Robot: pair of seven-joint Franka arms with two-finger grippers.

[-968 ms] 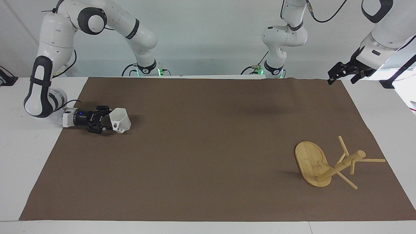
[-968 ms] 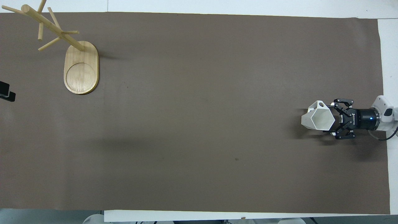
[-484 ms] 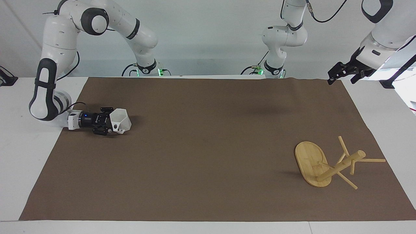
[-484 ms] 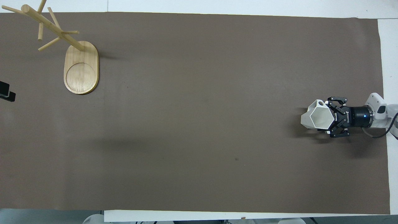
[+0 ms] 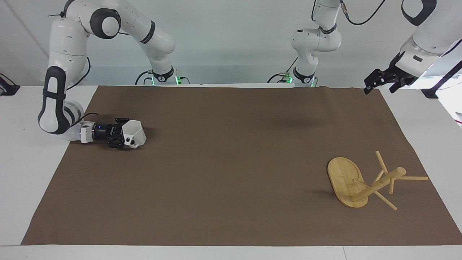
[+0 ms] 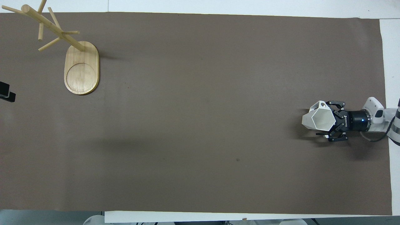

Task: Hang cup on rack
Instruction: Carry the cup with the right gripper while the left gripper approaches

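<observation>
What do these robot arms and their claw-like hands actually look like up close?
Both arms are glossy white rounded segments with dark grey or black joint bands and thin black cables running along them. Green lights glow at their bases. The right gripper is a black linkage with two fingers on a black cylinder with a small blue light and white lettering. The left gripper is also black.

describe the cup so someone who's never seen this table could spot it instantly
Start from the brown mat covering the table and go to the right arm's end of it. There the right end effector lies low over the mat, fingers around the cup. It is small, white and faceted, with a hexagonal rim, unlike the bamboo rack standing at the left arm's end.
</observation>
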